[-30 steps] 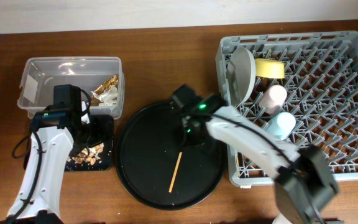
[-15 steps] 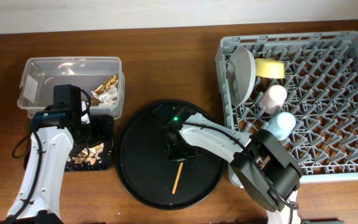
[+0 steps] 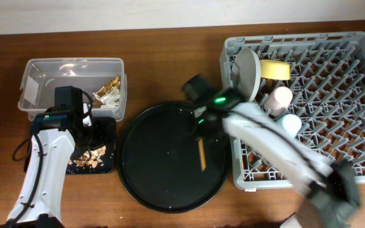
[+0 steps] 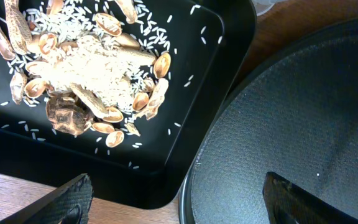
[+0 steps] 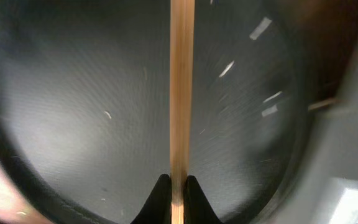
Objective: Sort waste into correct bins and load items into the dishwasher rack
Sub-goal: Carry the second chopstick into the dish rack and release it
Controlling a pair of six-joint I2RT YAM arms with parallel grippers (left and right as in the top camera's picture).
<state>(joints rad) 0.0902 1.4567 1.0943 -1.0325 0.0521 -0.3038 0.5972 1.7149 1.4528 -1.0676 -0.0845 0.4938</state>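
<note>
My right gripper [image 5: 178, 186] is shut on a wooden chopstick [image 5: 181, 93], which runs straight out from the fingertips over the round black tray [image 5: 73, 112]. From overhead the chopstick [image 3: 201, 155] hangs over that tray's right part, close to the grey dishwasher rack [image 3: 334, 101]. The rack holds a grey-green dish [image 3: 246, 75], a yellow bowl [image 3: 275, 69], a pink cup [image 3: 277, 98] and a blue cup [image 3: 289, 123]. My left gripper [image 4: 179, 202] is open over the flat black bin [image 4: 185, 124] with its food scraps [image 4: 92, 74]. The clear bin [image 3: 71, 85] holds a gold foil wrapper [image 3: 109, 90].
The round black tray [image 3: 170, 164] lies between the two bins and the rack. My left arm [image 3: 46, 164] reaches up along the table's left side. Bare brown table [image 3: 170, 57] runs behind the tray.
My right gripper has closed on the chopstick and lifted it off the round tray, swinging it right towards the rack. The left arm has stayed still.
</note>
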